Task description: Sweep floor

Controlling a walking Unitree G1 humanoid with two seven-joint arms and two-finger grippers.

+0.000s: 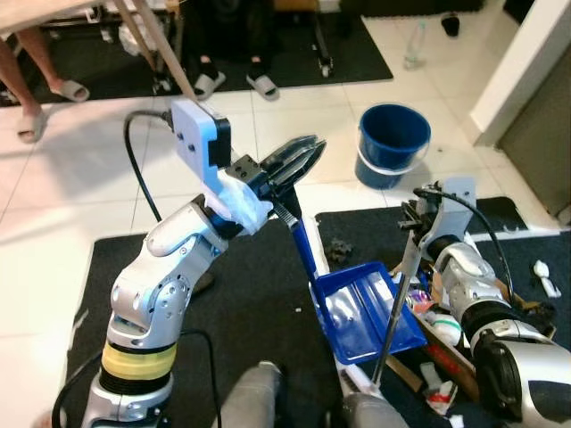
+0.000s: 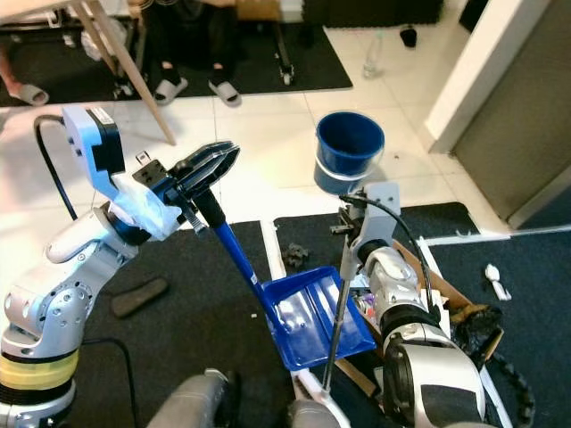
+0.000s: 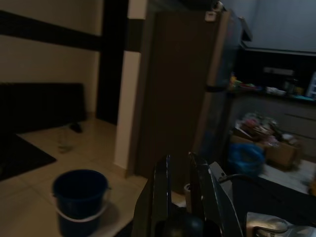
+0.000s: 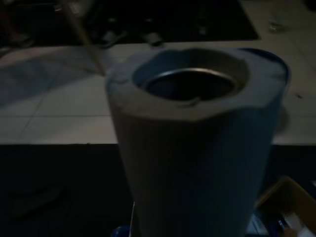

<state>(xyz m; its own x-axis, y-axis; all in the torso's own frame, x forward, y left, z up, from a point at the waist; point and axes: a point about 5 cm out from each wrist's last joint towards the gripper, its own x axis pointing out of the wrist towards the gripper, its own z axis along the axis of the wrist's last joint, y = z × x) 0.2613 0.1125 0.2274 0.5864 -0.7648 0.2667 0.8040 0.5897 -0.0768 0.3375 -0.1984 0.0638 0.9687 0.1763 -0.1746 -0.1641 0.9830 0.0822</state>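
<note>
The left gripper (image 1: 299, 160) is raised over the black mat (image 1: 250, 294), its two black fingers clamped together on the top of the dustpan handle (image 1: 302, 242). The handle's long axis slants from the gripper down toward the robot's right, ending at the blue dustpan (image 1: 366, 312), which rests on the mat with its open mouth facing toward the robot. The right gripper (image 1: 419, 223) sits at the upper end of a thin metal broom pole (image 1: 393, 312); whether its fingers are closed on it cannot be told. The pole stands nearly upright, crossing in front of the dustpan's right side. A small dark clump of debris (image 1: 339, 250) lies on the mat just beyond the dustpan. A blue bucket (image 1: 393, 143) stands on the white tiles further ahead, well apart. Clutter and a cardboard box (image 1: 446, 343) crowd the right edge; to the left the mat lies open. Sandalled feet of people (image 1: 232, 82) stand at the far edge.
</note>
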